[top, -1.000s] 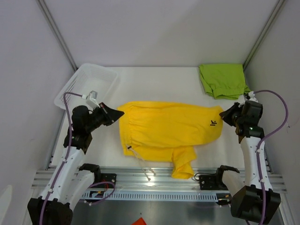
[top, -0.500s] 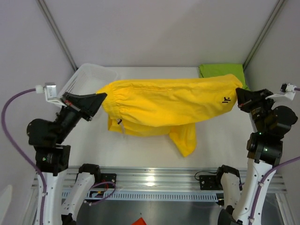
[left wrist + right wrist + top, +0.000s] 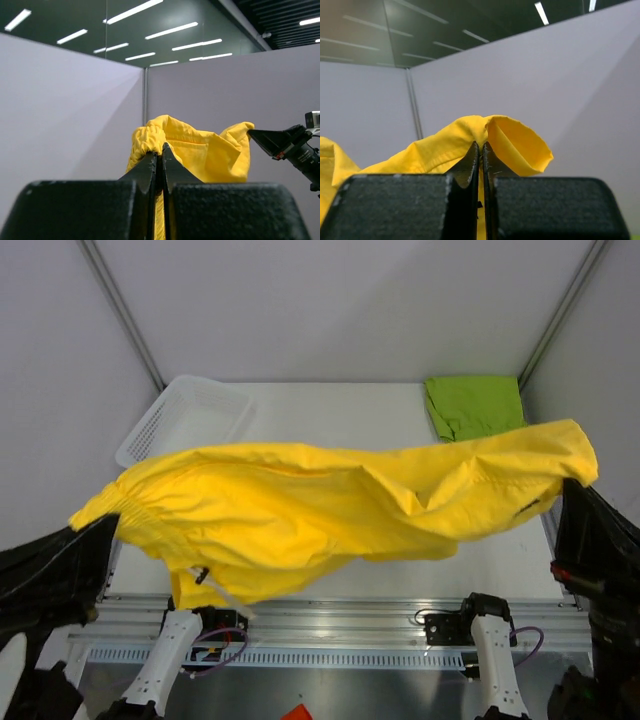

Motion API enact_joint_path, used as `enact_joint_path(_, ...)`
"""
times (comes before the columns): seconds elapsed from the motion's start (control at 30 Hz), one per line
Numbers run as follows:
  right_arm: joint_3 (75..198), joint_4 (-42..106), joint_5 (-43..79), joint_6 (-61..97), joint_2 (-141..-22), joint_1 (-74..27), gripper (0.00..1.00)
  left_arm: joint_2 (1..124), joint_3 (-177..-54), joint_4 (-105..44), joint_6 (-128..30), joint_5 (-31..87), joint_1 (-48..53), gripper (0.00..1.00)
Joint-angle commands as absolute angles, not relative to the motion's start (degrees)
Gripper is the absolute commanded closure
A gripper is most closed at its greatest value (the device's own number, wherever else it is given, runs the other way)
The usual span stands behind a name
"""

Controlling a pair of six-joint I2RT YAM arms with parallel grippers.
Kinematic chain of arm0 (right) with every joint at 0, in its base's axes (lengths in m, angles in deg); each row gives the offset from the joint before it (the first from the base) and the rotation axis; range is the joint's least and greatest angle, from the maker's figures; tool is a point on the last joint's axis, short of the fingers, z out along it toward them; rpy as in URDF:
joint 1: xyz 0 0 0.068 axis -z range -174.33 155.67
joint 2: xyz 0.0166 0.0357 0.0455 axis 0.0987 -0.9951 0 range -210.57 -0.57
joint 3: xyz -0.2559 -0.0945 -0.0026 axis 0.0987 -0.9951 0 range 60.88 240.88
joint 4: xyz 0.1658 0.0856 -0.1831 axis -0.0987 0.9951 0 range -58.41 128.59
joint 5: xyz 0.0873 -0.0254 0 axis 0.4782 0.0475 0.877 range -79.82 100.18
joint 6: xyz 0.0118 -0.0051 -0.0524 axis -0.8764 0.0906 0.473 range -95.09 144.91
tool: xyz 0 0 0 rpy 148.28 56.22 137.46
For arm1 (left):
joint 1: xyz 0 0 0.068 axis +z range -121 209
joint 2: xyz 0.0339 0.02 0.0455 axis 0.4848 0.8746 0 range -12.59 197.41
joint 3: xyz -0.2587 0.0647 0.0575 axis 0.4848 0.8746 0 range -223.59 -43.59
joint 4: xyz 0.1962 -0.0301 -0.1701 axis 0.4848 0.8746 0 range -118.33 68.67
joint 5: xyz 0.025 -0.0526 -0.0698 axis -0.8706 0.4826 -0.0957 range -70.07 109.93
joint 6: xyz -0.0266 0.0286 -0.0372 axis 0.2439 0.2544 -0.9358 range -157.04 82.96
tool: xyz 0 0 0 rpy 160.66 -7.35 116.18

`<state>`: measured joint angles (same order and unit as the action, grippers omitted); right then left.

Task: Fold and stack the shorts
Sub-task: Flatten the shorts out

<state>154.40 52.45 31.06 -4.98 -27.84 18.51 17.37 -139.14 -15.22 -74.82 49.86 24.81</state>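
Note:
The yellow shorts (image 3: 320, 505) hang stretched in the air high above the table, close to the top camera. My left gripper (image 3: 105, 525) is shut on their gathered waistband (image 3: 150, 137) at the left end. My right gripper (image 3: 572, 485) is shut on the hem of the yellow shorts (image 3: 510, 140) at the right end. Both wrist views look up at the walls and ceiling. A white drawstring (image 3: 225, 595) dangles under the yellow shorts. The lime green shorts (image 3: 475, 405) lie folded at the table's back right corner.
A white mesh basket (image 3: 185, 415) stands at the back left of the table (image 3: 330, 410). The arm bases (image 3: 480, 625) sit on the metal rail at the near edge. Grey walls enclose the table on three sides.
Both arms have risen steeply, lifting the yellow shorts off the table and spreading them wide toward the camera. The green shorts and the basket have not moved.

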Motion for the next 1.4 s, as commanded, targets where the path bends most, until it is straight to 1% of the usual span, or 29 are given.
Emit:
enact_joint_path(0.0,160.3,59.7,24.7,-2.3,-29.0,14.6,1.00,19.5,-146.7,-8.0,-72.1,48.3,25.5,1.00)
enact_joint_path(0.03,163.9,61.0,24.3,-1.9,-29.8,12.7,1.00,19.8,-148.9,-7.2,-72.0,48.4,25.4,1.00)
enact_joint_path(0.1,166.2,65.0,23.6,-1.9,-30.7,11.4,1.00,19.8,-149.0,-5.3,-72.4,47.5,25.5,1.00)
enact_joint_path(0.2,167.0,71.3,21.0,-1.6,-32.6,9.9,1.00,19.2,-144.5,-4.0,-73.0,45.8,25.1,1.00)
enact_joint_path(0.23,166.5,73.1,19.9,-1.5,-33.6,9.5,1.00,19.0,-139.4,-4.1,-73.2,45.5,25.0,1.00)
enact_joint_path(0.3,161.6,76.1,17.0,-2.2,-34.0,8.0,1.00,17.4,-135.4,-4.5,-73.9,44.2,24.9,1.00)
enact_joint_path(0.33,158.7,76.4,16.2,-2.9,-33.6,7.3,1.00,16.7,-130.6,-4.5,-74.2,43.6,24.9,1.00)
enact_joint_path(0.37,152.2,76.3,15.5,-4.2,-32.4,6.7,1.00,16.0,-125.6,-4.6,-74.7,43.2,24.9,1.00)
enact_joint_path(0.43,145.8,76.5,13.4,-5.6,-31.3,5.8,1.00,13.4,-116.3,-6.1,-76.4,42.6,24.9,1.00)
enact_joint_path(0.47,142.6,75.9,13.0,-6.3,-30.0,5.8,1.00,12.4,-106.0,-7.0,-77.7,42.4,25.0,1.00)
enact_joint_path(0.5,136.3,75.7,12.5,-6.5,-29.6,4.3,1.00,11.2,-102.3,-9.7,-78.1,42.3,24.9,1.00)
enact_joint_path(0.53,132.9,75.0,12.5,-6.7,-29.2,4.3,1.00,9.0,-98.6,-11.3,-78.7,41.2,25.0,1.00)
enact_joint_path(0.57,129.6,72.8,12.9,-6.9,-29.1,4.3,1.00,8.1,-95.6,-12.8,-79.8,40.6,25.0,1.00)
enact_joint_path(0.6,122.7,71.6,14.0,-7.7,-28.8,4.3,1.00,7.3,-85.7,-16.0,-80.5,39.9,25.0,1.00)
enact_joint_path(0.67,115.7,65.0,15.8,-8.7,-28.6,4.3,1.00,5.4,-77.0,-20.3,-82.1,39.2,25.0,1.00)
enact_joint_path(0.73,106.1,59.7,16.4,-10.9,-28.8,4.3,1.00,4.2,-68.0,-26.1,-82.7,36.5,25.0,1.00)
enact_joint_path(0.77,103.4,53.5,16.3,-11.5,-29.3,4.4,1.00,4.2,-66.1,-30.5,-83.0,35.2,25.0,1.00)
enact_joint_path(0.83,97.9,45.2,15.5,-12.6,-33.2,4.4,1.00,5.8,-59.8,-34.6,-83.0,32.2,24.9,1.00)
enact_joint_path(0.87,96.8,42.2,15.1,-12.8,-35.4,4.5,1.00,6.9,-58.4,-40.1,-83.5,30.0,24.9,1.00)
enact_joint_path(0.9,95.1,39.2,15.2,-12.6,-40.9,4.5,1.00,8.9,-55.4,-42.8,-83.9,29.2,25.0,1.00)
enact_joint_path(0.93,94.8,34.1,15.4,-12.5,-44.3,4.5,1.00,13.9,-54.7,-45.8,-84.0,28.5,24.9,1.00)
enact_joint_path(0.97,94.8,32.0,15.6,-12.4,-47.7,4.5,1.00,17.1,-53.9,-52.9,-84.0,28.6,24.9,1.00)
enact_joint_path(1.03,94.9,24.2,17.3,-12.4,-56.9,4.7,1.00,23.8,-53.6,-58.4,-83.1,28.5,24.9,1.00)
enact_joint_path(1.07,95.2,22.2,17.5,-12.6,-59.5,4.8,1.00,30.2,-54.0,-62.9,-82.7,28.8,24.9,1.00)
enact_joint_path(1.13,95.9,17.8,17.7,-13.1,-65.5,4.8,1.00,35.9,-56.0,-66.6,-81.4,28.9,24.9,1.00)
enact_joint_path(1.17,97.0,16.5,18.3,-13.1,-67.3,4.8,1.00,40.7,-57.3,-69.5,-81.3,28.9,24.9,1.00)
enact_joint_path(1.27,101.0,14.3,17.7,-12.4,-73.3,4.7,1.00,46.3,-59.9,-75.1,-79.9,29.1,25.0,1.00)
enact_joint_path(1.33,103.7,14.4,17.0,-12.0,-76.5,4.8,1.00,51.3,-61.6,-76.2,-79.1,28.1,25.0,1.00)
enact_joint_path(1.37,105.0,14.1,16.7,-11.7,-79.6,4.9,1.00,53.1,-65.4,-74.7,-78.5,27.9,25.0,0.99)
